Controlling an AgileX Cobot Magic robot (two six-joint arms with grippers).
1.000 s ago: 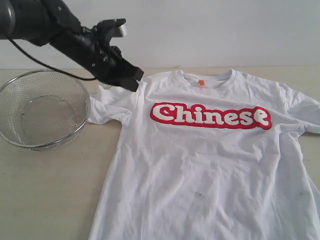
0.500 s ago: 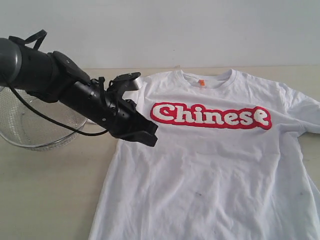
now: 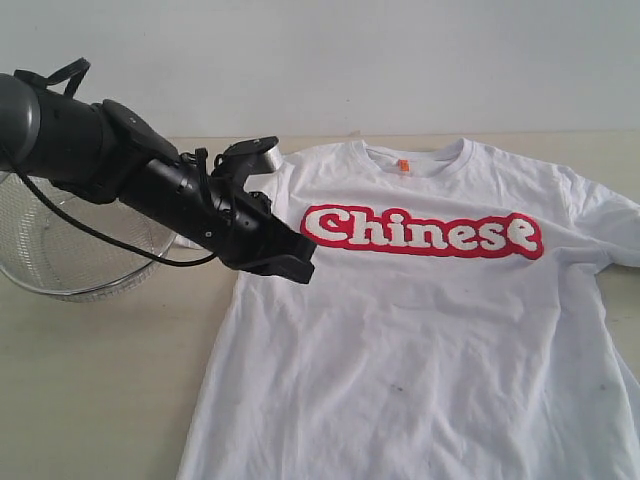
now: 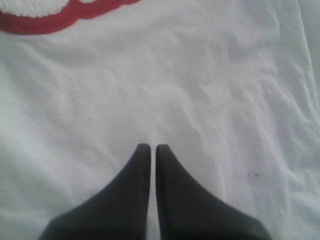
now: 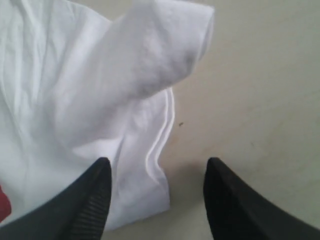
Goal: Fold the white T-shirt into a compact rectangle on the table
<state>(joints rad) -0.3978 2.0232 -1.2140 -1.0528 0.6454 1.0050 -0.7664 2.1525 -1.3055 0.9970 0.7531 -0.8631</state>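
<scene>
Left tool (image 3: 292,262) pressed together above white T-shirt (image 3: 420,330) | right tool (image 5: 158,164) spread astride its edge | step: likely pre-grasp | next: pinch edge

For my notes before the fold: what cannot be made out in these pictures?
The white T-shirt hem: exterior view, cut off by the bottom edge.
Sleeve beside the basket: exterior view, hidden behind the left arm.
The neck tag: exterior view, too small to read.
The right tool: outside the exterior view.
</scene>
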